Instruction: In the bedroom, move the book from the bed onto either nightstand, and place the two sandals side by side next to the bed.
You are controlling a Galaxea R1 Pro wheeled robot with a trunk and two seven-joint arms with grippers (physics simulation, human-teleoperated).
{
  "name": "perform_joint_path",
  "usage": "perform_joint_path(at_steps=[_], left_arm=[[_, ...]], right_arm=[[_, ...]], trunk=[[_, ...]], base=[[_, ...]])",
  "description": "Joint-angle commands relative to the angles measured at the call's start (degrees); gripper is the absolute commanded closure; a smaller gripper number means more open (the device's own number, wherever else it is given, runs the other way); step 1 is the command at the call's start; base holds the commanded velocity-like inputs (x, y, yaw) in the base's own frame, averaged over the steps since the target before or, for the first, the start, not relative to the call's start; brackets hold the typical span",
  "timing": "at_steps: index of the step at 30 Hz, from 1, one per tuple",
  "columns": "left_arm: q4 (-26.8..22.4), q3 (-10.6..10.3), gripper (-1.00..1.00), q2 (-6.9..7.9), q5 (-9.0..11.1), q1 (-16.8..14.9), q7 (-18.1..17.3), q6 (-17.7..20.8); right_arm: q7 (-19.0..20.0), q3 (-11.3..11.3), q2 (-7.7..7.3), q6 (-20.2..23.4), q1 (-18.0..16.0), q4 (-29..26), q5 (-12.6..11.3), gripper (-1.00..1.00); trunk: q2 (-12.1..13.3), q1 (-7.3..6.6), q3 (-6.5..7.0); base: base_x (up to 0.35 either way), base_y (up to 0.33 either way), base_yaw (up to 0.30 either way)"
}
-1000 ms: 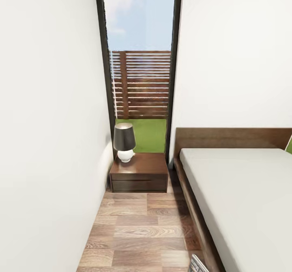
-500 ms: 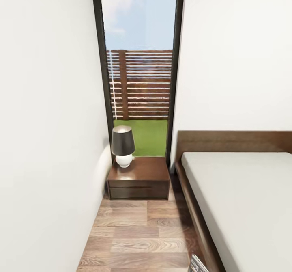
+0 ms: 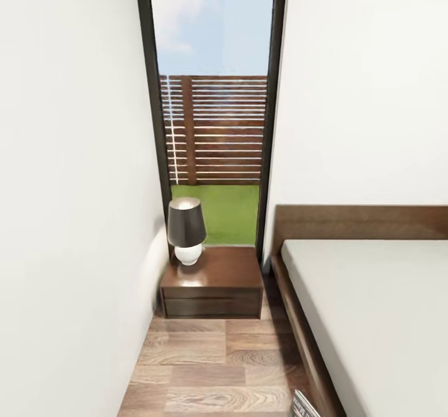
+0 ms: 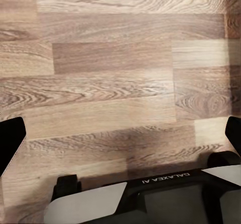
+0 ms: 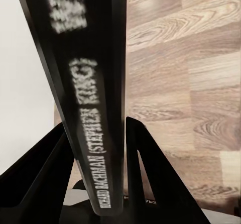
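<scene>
Book [image 5: 88,108] is the thing in hand now: thin, with a dark glossy spine and white lettering, it stands on edge between the two black wedge-shaped fingers [image 5: 145,174] of the right gripper [image 5: 95,184], which are clenched on it, probably so that it travels safely to the nightstand [image 3: 213,283]. Its corner also shows low in the head view. Beyond the fingers lies the wood-plank floor [image 5: 186,83] with clear grain. The left gripper [image 4: 120,133] is released, its fingers spread wide over bare planks. Ahead, the nightstand is low, reddish-brown and shiny, with a lamp [image 3: 186,230] on it, just beside the bed [image 3: 373,305] with its pale smooth mattress.
</scene>
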Motion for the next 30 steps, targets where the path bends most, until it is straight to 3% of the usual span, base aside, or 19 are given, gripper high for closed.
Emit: perform_joint_path(at_steps=[1,9,15,23,26,30], left_arm=[[-0.04,0.49,-1.0,0.0,-0.57,-0.03,-0.15,0.04],[-0.04,0.51,-1.0,0.0,-0.64,-0.03,-0.24,-0.45],[-0.08,0.44,-1.0,-0.41,-0.75,-0.05,-0.97,-8.39],[-1.39,-0.12,-1.0,-1.93,-2.96,-0.11,-2.74,-10.82],[-6.59,-0.24,-1.0,-2.04,-3.3,-0.11,-5.98,-10.97],[-14.65,-1.37,-1.0,-1.99,-3.42,-0.11,-14.95,-10.96]], right_arm=[[0.02,-0.59,-0.06,-0.41,-0.08,0.21,0.53,1.0],[0.02,-0.59,-0.06,-0.41,-0.08,0.21,0.53,1.0],[0.07,-0.59,-0.06,-0.41,-0.08,0.21,0.53,1.0],[0.08,-0.59,-0.06,-0.41,-0.08,0.21,0.53,1.0],[0.1,-0.59,-0.06,-0.41,-0.08,0.2,0.53,1.0],[0.03,-0.59,-0.06,-0.41,-0.08,0.2,0.53,1.0]], trunk=[[-0.05,0.03,-0.08],[-0.05,0.03,-0.08],[-0.05,0.03,-0.08],[-0.05,0.03,-0.08],[-0.05,0.03,-0.08],[-0.05,0.03,-0.08]], base=[[0.289,0.0,0.0],[0.26,0.0,0.0],[0.056,0.0,0.0],[0.004,0.0,0.0],[0.0,0.0,0.0],[0.0,0.0,0.0]])
